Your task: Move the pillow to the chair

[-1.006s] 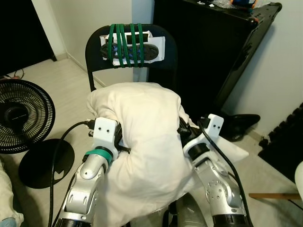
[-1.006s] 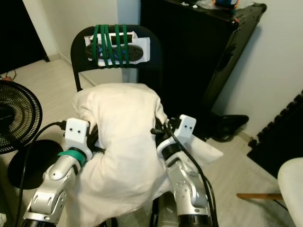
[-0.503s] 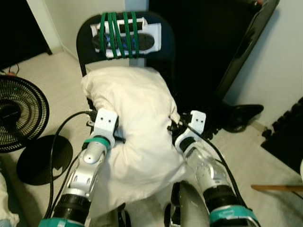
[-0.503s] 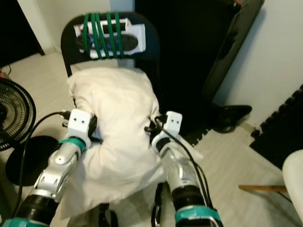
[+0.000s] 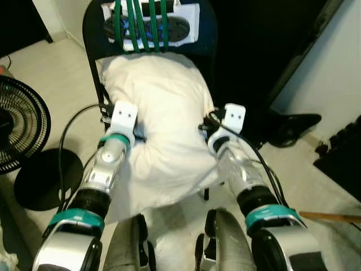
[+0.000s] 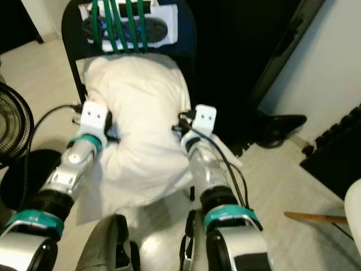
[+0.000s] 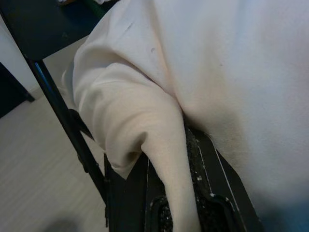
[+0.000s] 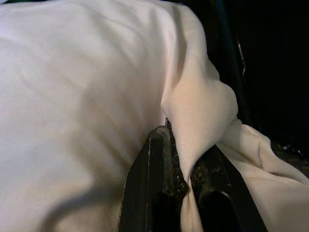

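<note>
From the left eye view you have the pillow (image 5: 158, 113) lying over the chair (image 5: 93, 39) seat, its far end up against the backrest and its near end drooping off the front edge toward you; the left gripper (image 5: 134, 135) and right gripper (image 5: 204, 129) are dug in on its 2 sides, fingers hidden in cloth. A fan (image 5: 20, 132) stands on the floor off to your left, well apart from the chair. The right eye view (image 6: 132, 107) tells the same story: pillow on the seat, 1 arm each side. In the left wrist view the black fingers (image 7: 145, 193) are clamped on a fold of the pillow (image 7: 159, 145), with the chair's frame tube (image 7: 63, 121) just beside it. In the right wrist view the fingers (image 8: 159, 159) likewise pinch a ridge of fabric (image 8: 193, 121) between them (a firm nip, no gap showing). You look to be at the placing step, nearly done. Next, judge whether the overhang will hold; if so, let go with both and draw the arms straight back so no cloth snags.
</note>
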You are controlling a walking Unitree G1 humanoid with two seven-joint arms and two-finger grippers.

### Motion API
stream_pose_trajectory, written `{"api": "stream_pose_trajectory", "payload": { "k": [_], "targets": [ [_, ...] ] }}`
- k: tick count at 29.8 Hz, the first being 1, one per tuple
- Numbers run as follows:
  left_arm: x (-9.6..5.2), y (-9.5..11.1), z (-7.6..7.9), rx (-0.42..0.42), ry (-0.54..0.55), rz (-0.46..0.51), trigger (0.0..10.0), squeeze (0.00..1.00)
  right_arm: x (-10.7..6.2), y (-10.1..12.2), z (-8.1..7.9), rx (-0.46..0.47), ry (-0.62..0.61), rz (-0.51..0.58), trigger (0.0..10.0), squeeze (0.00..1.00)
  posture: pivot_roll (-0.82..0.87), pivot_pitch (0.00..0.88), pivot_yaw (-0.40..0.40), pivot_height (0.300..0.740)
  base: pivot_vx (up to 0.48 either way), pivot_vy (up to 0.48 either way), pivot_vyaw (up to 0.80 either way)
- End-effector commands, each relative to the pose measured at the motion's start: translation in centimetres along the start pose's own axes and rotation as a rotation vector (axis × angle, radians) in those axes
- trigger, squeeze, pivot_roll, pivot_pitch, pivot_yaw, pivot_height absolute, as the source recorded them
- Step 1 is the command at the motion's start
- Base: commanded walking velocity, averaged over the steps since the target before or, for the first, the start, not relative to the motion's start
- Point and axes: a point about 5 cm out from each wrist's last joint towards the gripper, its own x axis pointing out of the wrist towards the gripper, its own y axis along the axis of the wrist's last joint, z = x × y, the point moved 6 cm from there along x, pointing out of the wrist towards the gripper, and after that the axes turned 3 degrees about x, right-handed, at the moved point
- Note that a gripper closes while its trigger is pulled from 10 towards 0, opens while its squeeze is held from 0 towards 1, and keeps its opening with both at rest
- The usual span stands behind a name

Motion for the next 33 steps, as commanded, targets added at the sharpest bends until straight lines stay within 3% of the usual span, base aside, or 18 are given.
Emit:
{"api": "stream_pose_trajectory", "payload": {
  "k": [1,4,5,7,8,16,18,25,26,27,28,33],
  "targets": [
    [-0.1,-0.2,-0.4,0.031,0.016,0.009,10.0,0.00,-0.1,-0.4,0.3,-0.005,-0.015,0.002,10.0,0.00,-0.01,0.239,0.062,0.617,0.000,0.000,0.00],
    [-0.2,-0.4,-0.7,0.041,0.033,0.015,10.0,0.00,-0.3,-0.4,0.0,0.006,-0.006,0.020,10.0,0.00,-0.02,0.230,0.062,0.617,0.000,0.000,0.00],
    [-0.4,-0.6,-0.8,0.040,0.038,0.013,10.0,1.00,-0.4,-0.5,-0.1,0.008,-0.003,0.025,10.0,0.72,-0.02,0.224,0.061,0.617,0.000,0.000,0.00],
    [-0.4,-0.6,-0.8,0.040,0.038,0.013,10.0,1.00,-0.4,-0.5,-0.1,0.008,-0.003,0.025,10.0,0.72,-0.02,0.224,0.061,0.617,0.000,0.000,0.00],
    [-0.6,-1.0,-0.9,0.028,0.038,0.009,10.0,1.00,-0.5,-0.7,-0.1,0.019,0.004,0.030,10.0,1.00,-0.02,0.214,0.060,0.617,0.000,0.000,0.00],
    [-1.3,-2.2,-1.4,-0.021,0.047,0.026,10.0,1.00,-1.0,-0.7,0.3,0.095,0.011,0.082,10.0,1.00,-0.02,0.172,0.066,0.617,0.000,0.000,0.00],
    [-2.8,-3.3,-1.0,-0.111,0.021,0.042,10.0,1.00,-2.0,-0.5,1.4,0.128,-0.014,0.142,10.0,1.00,-0.02,0.141,0.062,0.617,0.000,0.000,0.00],
    [-5.2,-4.4,0.0,-0.169,-0.021,0.070,10.0,1.00,-3.9,-0.6,3.3,0.138,-0.064,0.216,10.0,1.00,-0.02,0.087,0.046,0.617,0.000,0.000,0.00],
    [-6.3,-5.0,-0.4,-0.163,0.009,0.069,10.0,0.42,-5.1,-0.9,4.2,0.126,-0.095,0.236,10.0,0.20,-0.02,0.071,0.038,0.617,0.000,0.000,0.00],
    [-6.3,-5.0,-0.4,-0.163,0.009,0.069,10.0,0.42,-5.1,-0.9,4.2,0.126,-0.095,0.236,10.0,0.20,-0.02,0.071,0.038,0.617,0.000,0.000,0.00],
    [-7.2,-5.4,-1.2,-0.159,0.056,0.071,10.0,0.00,-6.4,-1.3,5.0,0.109,-0.116,0.252,10.0,0.00,-0.01,0.060,0.032,0.617,0.000,0.000,0.00],
    [-8.4,-5.2,-2.3,-0.167,0.124,0.089,10.0,0.00,-8.4,-1.6,5.5,0.072,-0.120,0.267,10.0,0.00,-0.01,0.040,0.026,0.617,0.000,0.000,0.00]
  ]
}}
